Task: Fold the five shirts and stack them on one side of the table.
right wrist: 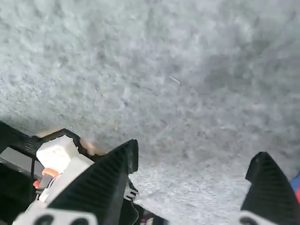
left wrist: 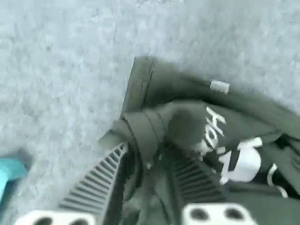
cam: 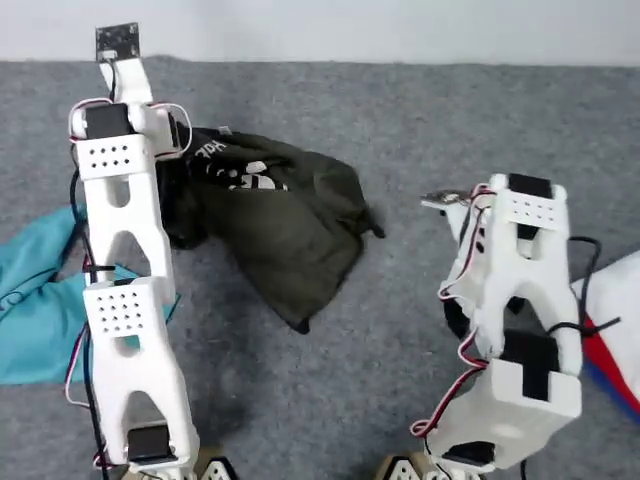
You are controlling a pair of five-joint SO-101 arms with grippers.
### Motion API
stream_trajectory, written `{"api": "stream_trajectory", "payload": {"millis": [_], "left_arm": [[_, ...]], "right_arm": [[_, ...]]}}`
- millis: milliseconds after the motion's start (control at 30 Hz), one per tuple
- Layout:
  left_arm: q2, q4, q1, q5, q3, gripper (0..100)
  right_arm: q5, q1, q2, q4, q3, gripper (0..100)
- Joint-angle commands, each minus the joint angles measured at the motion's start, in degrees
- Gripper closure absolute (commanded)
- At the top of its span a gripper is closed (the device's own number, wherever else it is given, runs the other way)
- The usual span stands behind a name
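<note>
visibly three shirts, olive shirt, teal shirt, white shirt

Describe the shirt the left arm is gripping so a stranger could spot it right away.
On the grey table, look beside the left arm. The crumpled dark green shirt lies there, a fold pinched in the left gripper. It alone is dark with white print; the teal shirt and the white, red and blue shirt lie out at the sides.

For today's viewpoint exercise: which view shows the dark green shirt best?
High view: the dark green shirt lies crumpled, nearly whole. Left wrist view: its bunched edge in the left gripper. Right wrist view: grey table instead.
</note>
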Motion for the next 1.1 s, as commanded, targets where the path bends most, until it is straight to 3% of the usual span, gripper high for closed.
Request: {"api": "stream_trajectory", "payload": {"millis": [0,233,467,567,767,1067], "left_arm": [[-0.4,5.2,0.2,2.3,-3.3,80],[-0.9,6.7,-4.7,2.1,-3.3,79],[-0.4,6.5,-17.2,2.0,-7.0,79],[-0.9,7.0,-20.9,-1.3,-7.5,80],[-1.5,10.9,-28.8,-6.5,-12.2,80],[-10.5,10.9,-38.4,-9.9,-4.0,80]], "right_arm": [[0.7,-1.8,-4.3,2.1,0.0,63.0],[0.8,-8.4,-11.6,1.9,0.0,63.0],[1.1,-23.6,-14.5,2.2,0.2,63.0],[1.1,-29.6,-13.8,2.0,0.2,62.9],[0.9,-38.4,-7.1,1.0,-4.0,62.9],[0.9,-43.5,15.6,2.1,-25.2,62.9]]}}
